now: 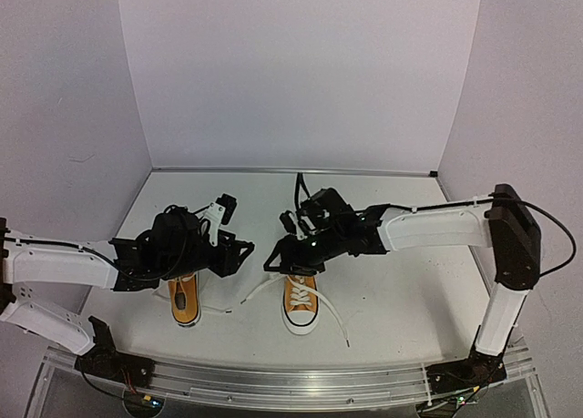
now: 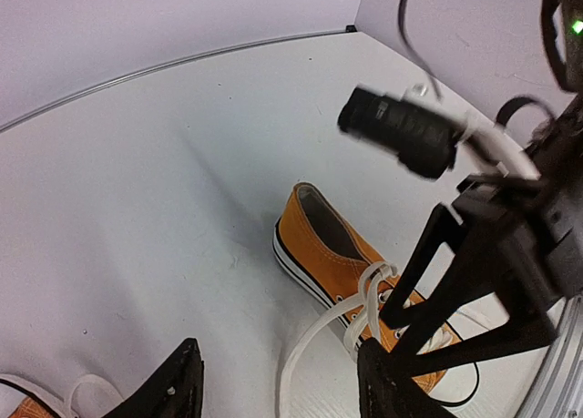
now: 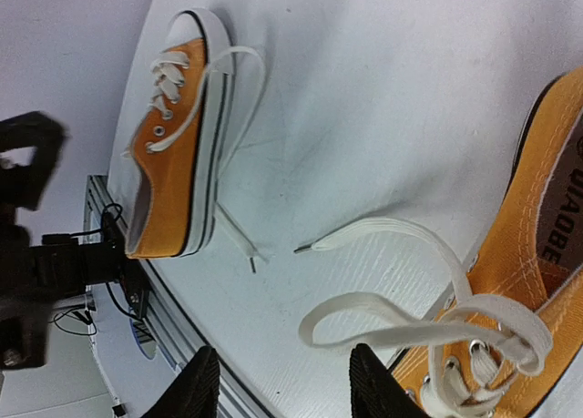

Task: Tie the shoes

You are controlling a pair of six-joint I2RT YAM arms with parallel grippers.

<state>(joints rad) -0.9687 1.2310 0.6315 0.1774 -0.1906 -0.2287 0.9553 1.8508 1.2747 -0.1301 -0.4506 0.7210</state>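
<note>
Two orange-yellow sneakers stand near the table's front edge, toes pointing opposite ways: the left shoe and the right shoe. Both have loose white laces. My left gripper is open and empty, low between the shoes. My right gripper is open and empty, just above the right shoe's left side. In the left wrist view the left gripper faces the right shoe and a lace curving off it. In the right wrist view a lace loop of the right shoe lies by the open right gripper. The left shoe lies beyond.
The white table is enclosed by white walls at the back and sides. A metal rail runs along the front edge. One lace of the right shoe trails to the front right. The two grippers sit close together.
</note>
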